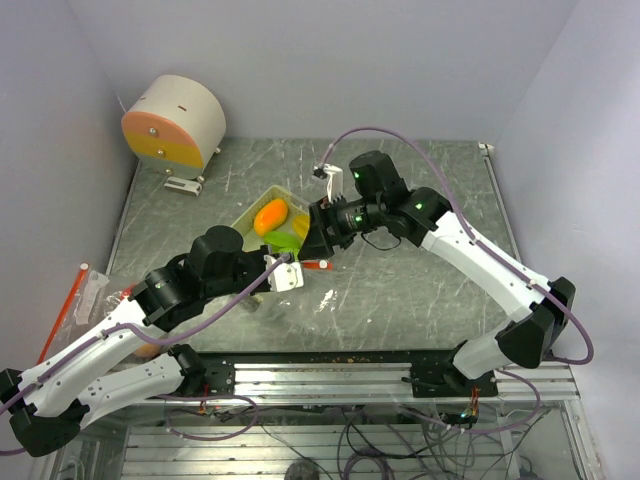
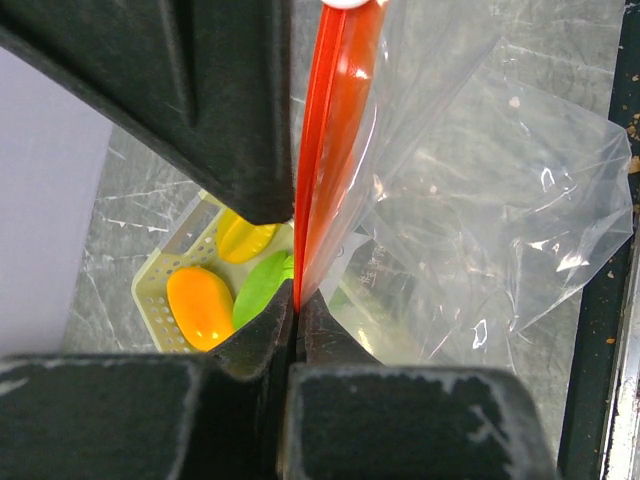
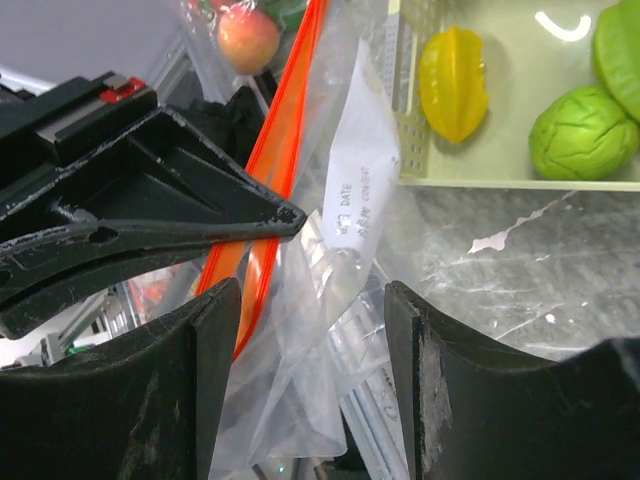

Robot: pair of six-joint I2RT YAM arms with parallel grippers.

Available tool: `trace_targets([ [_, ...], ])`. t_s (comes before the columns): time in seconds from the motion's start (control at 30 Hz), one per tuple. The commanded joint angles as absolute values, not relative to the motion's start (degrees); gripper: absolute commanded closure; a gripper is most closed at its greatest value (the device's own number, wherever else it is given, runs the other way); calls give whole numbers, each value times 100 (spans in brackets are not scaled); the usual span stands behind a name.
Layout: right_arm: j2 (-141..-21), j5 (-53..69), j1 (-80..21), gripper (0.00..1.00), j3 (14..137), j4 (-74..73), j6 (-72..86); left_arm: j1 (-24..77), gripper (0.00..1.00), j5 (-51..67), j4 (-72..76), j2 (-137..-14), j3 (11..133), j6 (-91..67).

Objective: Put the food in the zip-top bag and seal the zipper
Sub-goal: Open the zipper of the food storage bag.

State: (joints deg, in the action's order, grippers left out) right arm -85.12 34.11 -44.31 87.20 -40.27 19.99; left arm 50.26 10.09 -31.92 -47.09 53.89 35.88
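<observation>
Your left gripper [image 2: 296, 312] is pinched shut on the zip-top bag [image 2: 480, 200] at its orange zipper [image 2: 335, 120], mid-desk. Your right gripper [image 3: 310, 300] gapes empty beside it. The food [image 3: 453, 80] lies in the tray [image 3: 500, 183] just ahead, toward the far edge, nearer this arm.

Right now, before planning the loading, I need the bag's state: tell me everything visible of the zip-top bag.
The zip-top bag is clear, crinkled plastic with an orange-red zipper strip and a white date label. The left gripper pinches the strip; the open right gripper sits close by; nothing shows inside.
</observation>
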Motion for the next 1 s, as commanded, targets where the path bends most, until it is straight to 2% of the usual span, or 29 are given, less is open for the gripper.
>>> trace_targets([
  [0.0,-8502,3615,-4703,41,8658,-4323,1850,5039,93,881,-3081,-4715,5461,3665],
  [0.3,-8532,3801,-4872,41,8523,-4171,1921,5044,93,895,-2979,-4737,5390,3647],
  [0.53,-8591,3293,-4929,42,8397,-4288,1833,5039,93,872,-2963,-4755,5431,3650],
  [0.6,-8600,2915,-4951,48,8421,-4344,1837,5038,93,882,-2955,-4753,5426,3635],
  [0.77,-8534,2011,-4962,71,8544,-4350,1871,5040,93,967,-2951,-4725,5415,3582],
  [0.87,-8447,1626,-4957,93,8556,-4159,1944,5045,93,1004,-2956,-4704,5430,3561],
  [0.93,-8363,1405,-4963,100,8495,-3964,1985,5045,93,976,-2963,-4688,5448,3516],
  [0.97,-8289,1308,-4958,100,8439,-3829,2006,5044,93,943,-2944,-4665,5456,3477],
])
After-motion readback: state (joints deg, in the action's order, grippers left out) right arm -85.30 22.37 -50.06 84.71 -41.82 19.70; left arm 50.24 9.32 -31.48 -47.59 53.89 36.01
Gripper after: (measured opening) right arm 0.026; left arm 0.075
